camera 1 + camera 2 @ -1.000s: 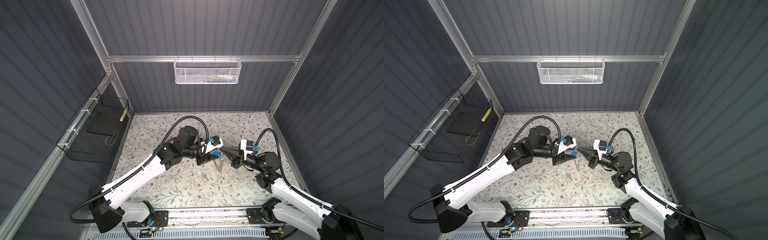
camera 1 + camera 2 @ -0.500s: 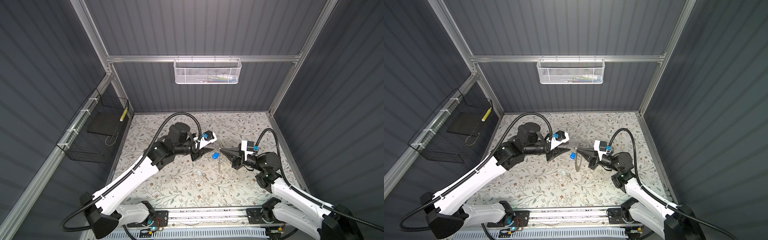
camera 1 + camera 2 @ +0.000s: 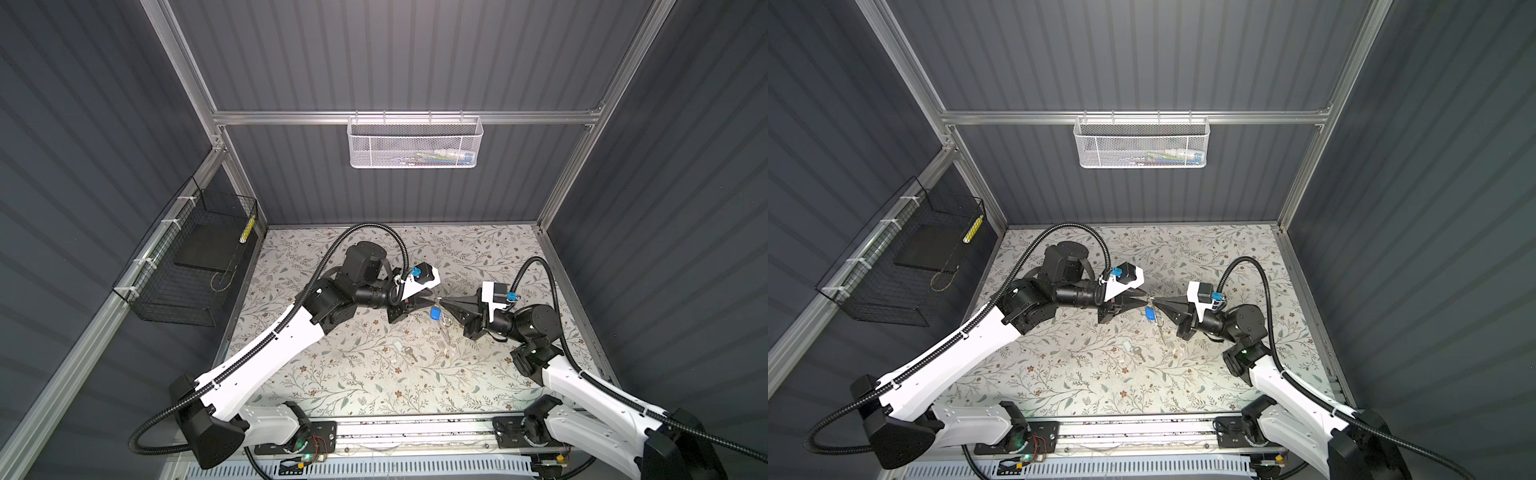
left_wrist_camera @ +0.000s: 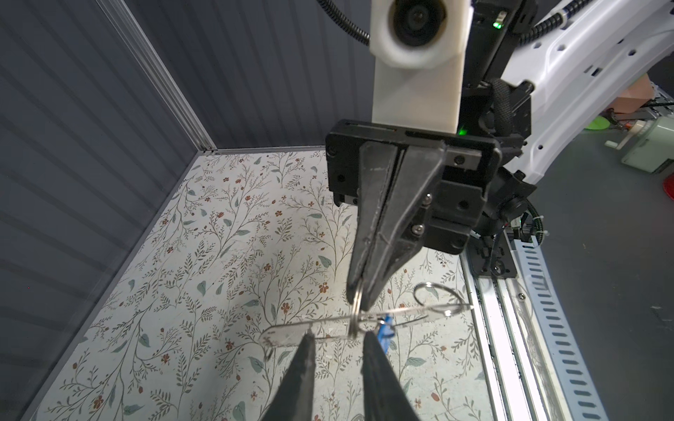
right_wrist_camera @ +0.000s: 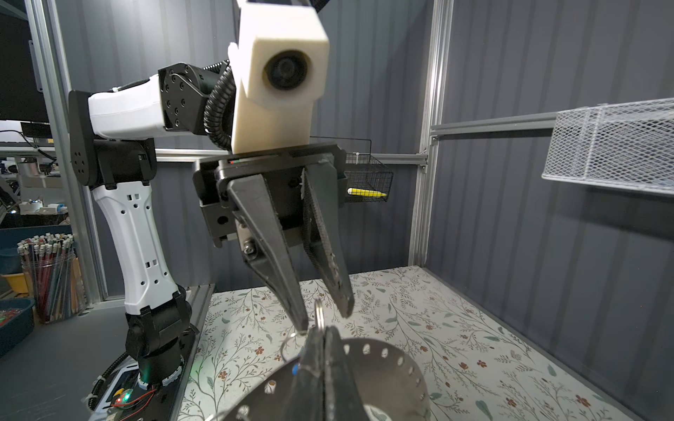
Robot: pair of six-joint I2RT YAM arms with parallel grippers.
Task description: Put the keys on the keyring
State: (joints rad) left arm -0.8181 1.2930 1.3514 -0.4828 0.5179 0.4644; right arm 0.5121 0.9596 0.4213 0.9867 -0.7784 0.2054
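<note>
My right gripper (image 4: 359, 293) is shut on a small split ring (image 5: 319, 312) that is threaded on the keyring (image 5: 383, 371), a large flat grey disc with holes along its rim, held off the table. The disc shows edge-on in the left wrist view (image 4: 284, 333). The blue-headed key (image 3: 435, 312) hangs from the ring just under the fingertips. My left gripper (image 4: 338, 337) is open, its two fingers (image 5: 297, 317) straddling the split ring with small gaps. The whitish-headed key (image 3: 405, 349) lies flat on the floral mat, nearer the front.
Both fingertips meet nose to nose above the mat's (image 3: 374, 386) middle. A white mesh basket (image 3: 415, 143) hangs on the back wall and a black wire basket (image 3: 195, 262) on the left wall. A rail (image 3: 415, 432) runs along the front edge.
My left arm pulled its elbow back to the left, then brought its tips in again on the split ring with the jaws narrower. The blue key now hangs in plain view. The right arm held still.
</note>
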